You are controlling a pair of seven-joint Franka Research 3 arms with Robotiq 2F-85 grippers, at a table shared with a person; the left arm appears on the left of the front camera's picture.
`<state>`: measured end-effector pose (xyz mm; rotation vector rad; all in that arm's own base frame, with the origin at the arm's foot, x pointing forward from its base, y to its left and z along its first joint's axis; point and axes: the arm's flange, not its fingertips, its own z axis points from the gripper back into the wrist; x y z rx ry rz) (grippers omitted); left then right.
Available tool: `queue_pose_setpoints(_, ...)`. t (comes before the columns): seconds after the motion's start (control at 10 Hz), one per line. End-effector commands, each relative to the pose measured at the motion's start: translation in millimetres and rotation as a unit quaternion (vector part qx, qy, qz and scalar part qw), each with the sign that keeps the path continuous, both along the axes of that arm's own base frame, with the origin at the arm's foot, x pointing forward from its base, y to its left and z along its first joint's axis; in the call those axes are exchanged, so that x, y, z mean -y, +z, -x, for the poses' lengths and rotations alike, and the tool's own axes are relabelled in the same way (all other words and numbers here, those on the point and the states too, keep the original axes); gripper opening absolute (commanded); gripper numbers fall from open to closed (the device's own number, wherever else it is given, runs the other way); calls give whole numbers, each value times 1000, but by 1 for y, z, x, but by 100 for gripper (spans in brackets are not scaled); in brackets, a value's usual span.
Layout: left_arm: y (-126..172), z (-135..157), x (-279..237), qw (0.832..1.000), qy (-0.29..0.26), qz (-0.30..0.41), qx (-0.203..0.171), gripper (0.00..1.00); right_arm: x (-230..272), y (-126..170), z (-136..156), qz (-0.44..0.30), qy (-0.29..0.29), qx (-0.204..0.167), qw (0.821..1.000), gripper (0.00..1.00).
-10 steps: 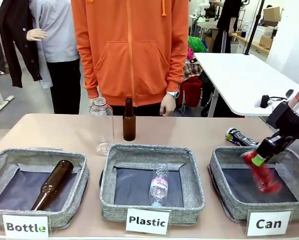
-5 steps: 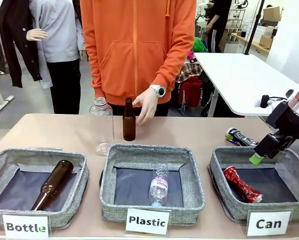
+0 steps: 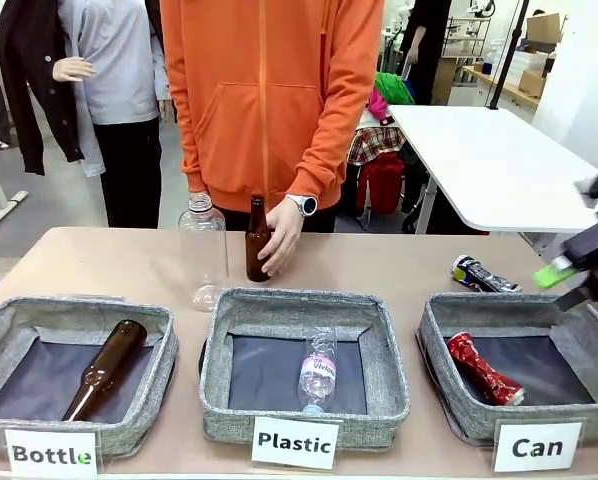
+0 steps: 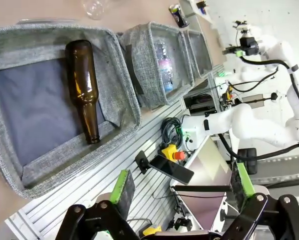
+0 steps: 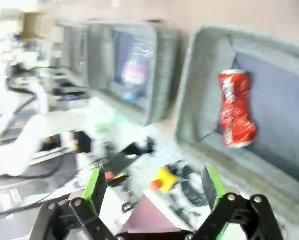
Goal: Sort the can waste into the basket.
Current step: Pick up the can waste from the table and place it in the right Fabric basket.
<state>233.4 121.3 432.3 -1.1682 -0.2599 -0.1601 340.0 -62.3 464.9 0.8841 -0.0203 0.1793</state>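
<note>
My right gripper hangs spread and empty above the grey woven basket's far edge. The crushed red can lies on its dark base, so that one is sorted. Next, I judge, comes the silver-and-black can on the table behind. It is dented, slick metal and needs a pinch across its flattened middle.

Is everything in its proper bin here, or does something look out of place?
One crushed silver and black can lies on the table behind the Can basket, while the red can is inside. A brown bottle and a clear bottle also stand loose on the table.
</note>
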Motion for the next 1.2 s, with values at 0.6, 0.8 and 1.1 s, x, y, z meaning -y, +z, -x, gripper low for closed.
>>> queue_pose_setpoints(0.6, -2, 5, 1, 1000, -4, 1, 0, 100, 45, 4, 9, -146, -40, -66, 986, 100)
queue_pose_setpoints(0.8, -2, 5, 1, 1000, -4, 1, 0, 100, 45, 4, 9, -146, -40, -66, 986, 100)
queue_pose_setpoints(1.1, -2, 5, 1, 1000, -4, 1, 0, 100, 45, 4, 9, -146, -40, -66, 986, 100)
